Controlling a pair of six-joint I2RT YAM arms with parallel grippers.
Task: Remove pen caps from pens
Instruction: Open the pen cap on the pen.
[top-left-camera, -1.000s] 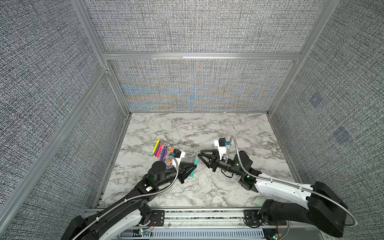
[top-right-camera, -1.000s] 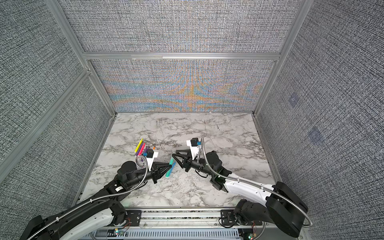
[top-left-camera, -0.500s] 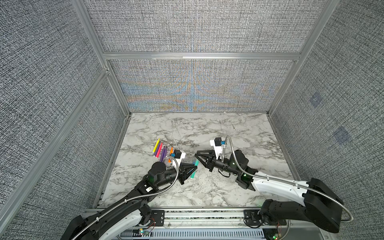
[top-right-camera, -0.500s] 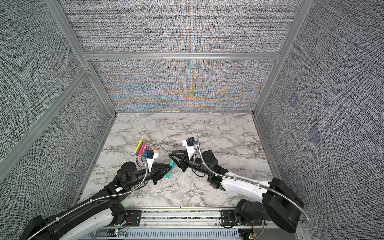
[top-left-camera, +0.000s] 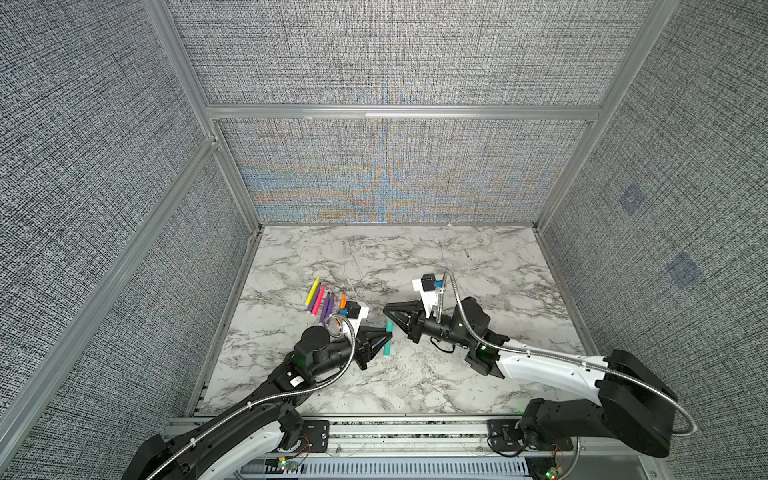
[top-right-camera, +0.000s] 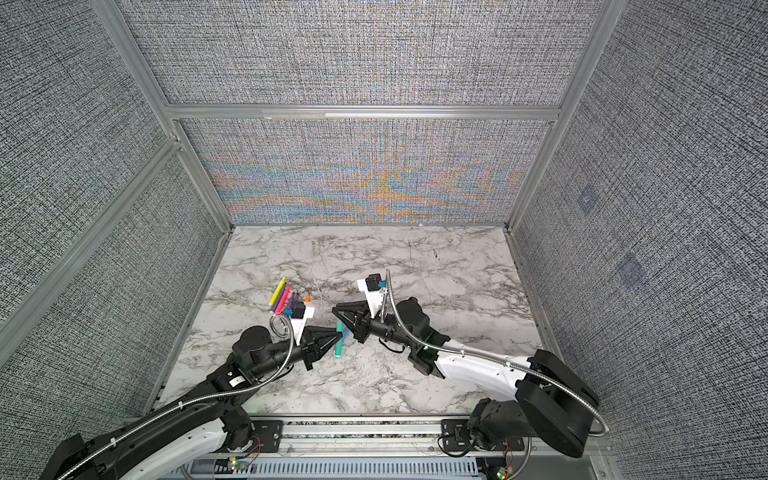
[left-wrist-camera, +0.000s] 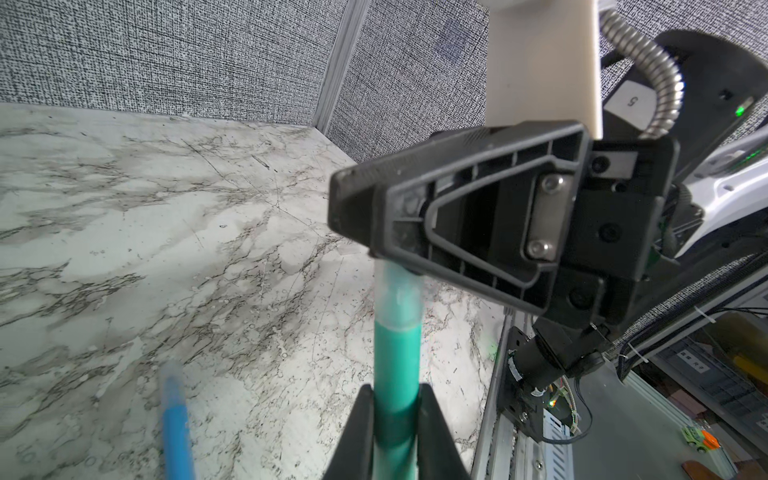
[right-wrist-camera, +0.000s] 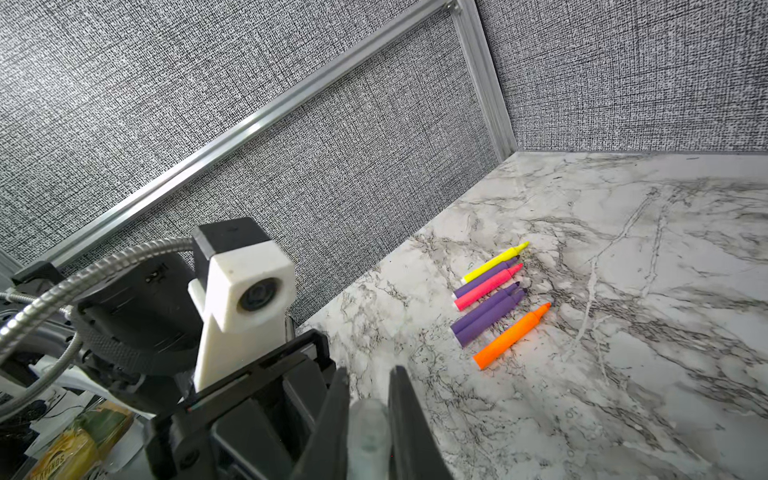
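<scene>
A green pen (top-left-camera: 388, 345) is held roughly level above the marble between the two arms. My left gripper (top-left-camera: 385, 340) is shut on its barrel (left-wrist-camera: 395, 399). The pen's clear cap (left-wrist-camera: 399, 291) is on its far end. My right gripper (top-left-camera: 390, 314) is shut on that cap (right-wrist-camera: 368, 432), some way back from the fingertips. Both top views show the same hold, with the left gripper (top-right-camera: 335, 332) on the barrel (top-right-camera: 338, 347) and the right gripper (top-right-camera: 339, 312) at its far end. Several more pens (right-wrist-camera: 494, 299) lie in a row, their tips bare.
The row of yellow, purple, pink and orange pens (top-left-camera: 321, 300) lies just behind the left wrist, near the left wall. A blue pen (left-wrist-camera: 176, 419) lies on the marble table (top-left-camera: 415, 382) close under the left gripper. A faint clear piece (top-left-camera: 506, 305) lies right of the right arm.
My right gripper has moved left to the far end of the green pen and shut on its cap. The left gripper has stayed in place with the pen in it.
</scene>
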